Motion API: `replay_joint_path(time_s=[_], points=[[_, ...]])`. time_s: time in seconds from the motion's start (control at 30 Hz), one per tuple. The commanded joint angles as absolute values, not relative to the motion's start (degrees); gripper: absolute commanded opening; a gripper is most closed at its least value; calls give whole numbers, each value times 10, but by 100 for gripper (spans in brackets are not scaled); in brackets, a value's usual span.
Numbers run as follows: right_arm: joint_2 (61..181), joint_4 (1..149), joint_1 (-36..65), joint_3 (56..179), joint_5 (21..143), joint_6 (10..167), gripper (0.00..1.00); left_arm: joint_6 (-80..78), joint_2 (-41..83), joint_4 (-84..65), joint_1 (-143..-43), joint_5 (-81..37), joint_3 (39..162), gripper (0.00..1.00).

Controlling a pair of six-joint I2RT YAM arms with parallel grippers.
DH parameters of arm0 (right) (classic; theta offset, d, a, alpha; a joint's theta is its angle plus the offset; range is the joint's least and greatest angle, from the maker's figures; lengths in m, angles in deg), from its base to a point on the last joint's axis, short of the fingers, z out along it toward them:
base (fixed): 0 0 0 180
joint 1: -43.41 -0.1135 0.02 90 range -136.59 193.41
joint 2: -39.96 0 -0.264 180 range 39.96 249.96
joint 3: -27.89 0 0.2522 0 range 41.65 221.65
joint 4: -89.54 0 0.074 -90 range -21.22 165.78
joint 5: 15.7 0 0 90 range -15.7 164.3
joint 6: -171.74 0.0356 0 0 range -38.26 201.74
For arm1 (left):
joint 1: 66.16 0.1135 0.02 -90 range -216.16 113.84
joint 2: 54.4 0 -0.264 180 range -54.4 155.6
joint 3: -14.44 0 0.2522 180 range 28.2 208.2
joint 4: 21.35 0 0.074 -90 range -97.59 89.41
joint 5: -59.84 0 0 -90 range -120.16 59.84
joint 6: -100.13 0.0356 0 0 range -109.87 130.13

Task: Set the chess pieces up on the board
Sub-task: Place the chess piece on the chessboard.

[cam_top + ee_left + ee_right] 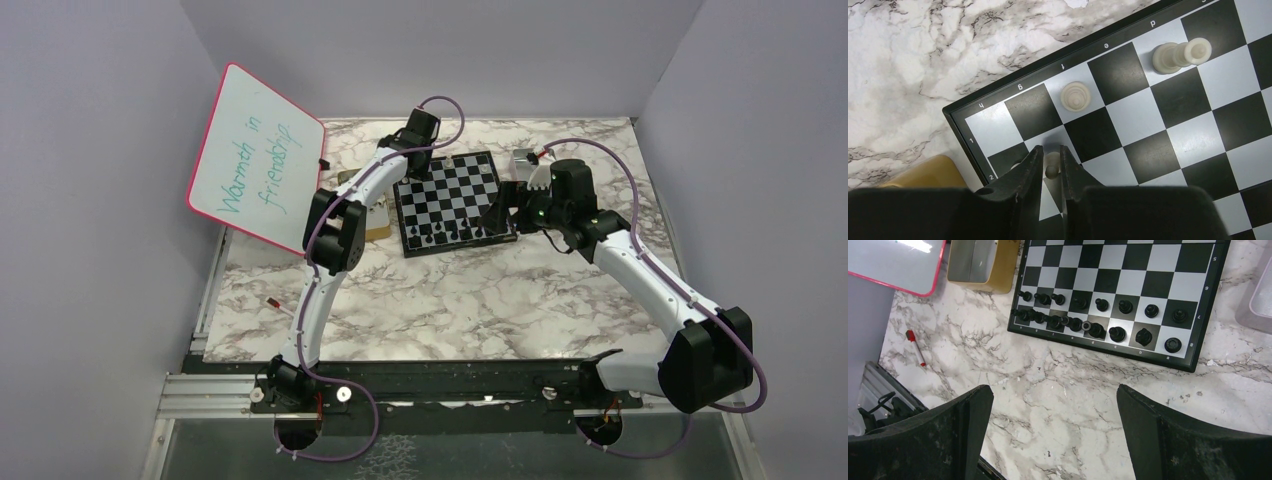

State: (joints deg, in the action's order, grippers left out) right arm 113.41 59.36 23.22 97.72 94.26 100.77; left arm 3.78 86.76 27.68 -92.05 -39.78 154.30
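Observation:
The board [455, 185] lies at the back centre of the marble table. Black chess pieces [1098, 320] fill its two near rows. My left gripper [1050, 150] hangs over the board's [1013, 82] far left corner, shut on a small white pawn [1052, 167] that stands over a pale square in row 2. A second white piece [1015, 164] peeks from behind the left finger. Two more white pieces stand in row 1: a short one [1075, 96] and a tall one [1180, 54]. My right gripper [1055, 395] is open over bare marble in front of the board [1128, 255].
A pink-rimmed whiteboard [257, 160] leans at the left. A tan container [980, 265] sits beside the board's left edge. A red marker [915, 347] lies on the marble at the left. A pale plastic bin stands right of the board.

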Motion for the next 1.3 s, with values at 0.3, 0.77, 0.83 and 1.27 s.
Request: replay_joint_path(time_s=[0.3, 0.77, 0.83, 1.27], points=[[1135, 594, 230, 987, 937, 1005, 100, 30, 818, 274, -920, -370, 1568, 29], [1117, 592, 230, 979, 943, 1013, 100, 13, 693, 275, -907, -384, 1486, 33], [1114, 593, 230, 978, 946, 1015, 100, 4, 678, 275, -895, -388, 1466, 33], [1100, 594, 230, 963, 949, 1014, 100, -24, 645, 264, -826, -427, 1349, 24]])
